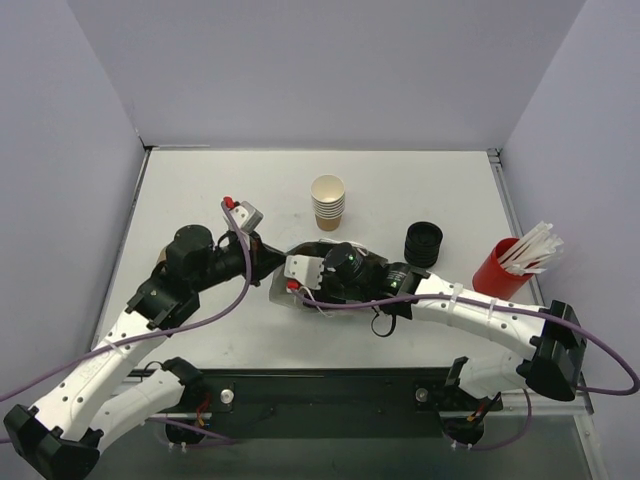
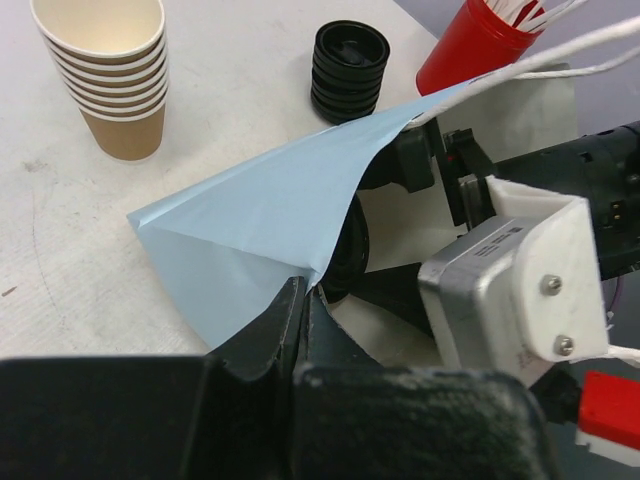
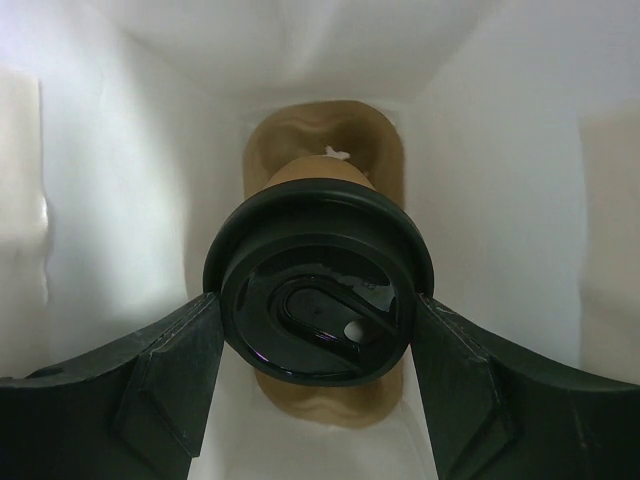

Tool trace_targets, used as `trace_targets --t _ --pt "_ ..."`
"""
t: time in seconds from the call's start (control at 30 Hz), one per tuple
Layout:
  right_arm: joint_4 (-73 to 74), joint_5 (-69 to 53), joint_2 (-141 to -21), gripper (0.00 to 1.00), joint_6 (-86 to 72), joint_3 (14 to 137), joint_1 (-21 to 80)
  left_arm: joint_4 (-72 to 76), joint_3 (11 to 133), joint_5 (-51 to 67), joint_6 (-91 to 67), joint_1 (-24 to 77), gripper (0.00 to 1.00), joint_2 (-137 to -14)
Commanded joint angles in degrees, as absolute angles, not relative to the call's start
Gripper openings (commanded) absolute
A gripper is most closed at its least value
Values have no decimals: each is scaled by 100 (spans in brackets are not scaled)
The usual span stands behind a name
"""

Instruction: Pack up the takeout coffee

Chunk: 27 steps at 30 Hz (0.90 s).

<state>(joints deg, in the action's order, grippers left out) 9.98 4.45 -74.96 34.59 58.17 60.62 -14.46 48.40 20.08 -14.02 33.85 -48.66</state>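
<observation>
- The takeout coffee (image 3: 318, 300), a tan cup with a black lid on, sits squarely between the right jaws. They pinch it at the lid's rim, one on each side.
- Cup and right jaws are both inside a pale paper bag (image 3: 500, 150); its white walls surround them and run on past the cup.
- The left jaws, pressed together, pinch the edge of the bag's mouth and hold it lifted open.
- Beyond the left jaws and outside the bag, a stack of lidless cups (image 2: 110, 80), a stack of black lids (image 2: 348, 70) and a red holder of stirrers (image 2: 470, 50) stand on the table (image 1: 200, 200).
- Judged progress: the coffee is lidded and in the bag. Letting it go and getting the right jaws out remain.
</observation>
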Motion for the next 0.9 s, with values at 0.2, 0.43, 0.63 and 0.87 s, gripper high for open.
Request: trace_targets --t 0.2,0.43,0.63,0.87 --pt "624 597 -7524 37 3858 5705 6170 -1231 4544 1741 -1740 3445 0 -4202" --pt "598 536 -7585 37 4078 5476 6196 -1037 4087 1459 -2206 3498 0 -3648" --pt "571 501 -7629 37 4376 5449 6275 -932 3728 1345 -2347 3542 0 -3340" --pt "545 931 -7804 37 4842 5668 6512 -949 3726 1582 -2127 3621 0 -3357"
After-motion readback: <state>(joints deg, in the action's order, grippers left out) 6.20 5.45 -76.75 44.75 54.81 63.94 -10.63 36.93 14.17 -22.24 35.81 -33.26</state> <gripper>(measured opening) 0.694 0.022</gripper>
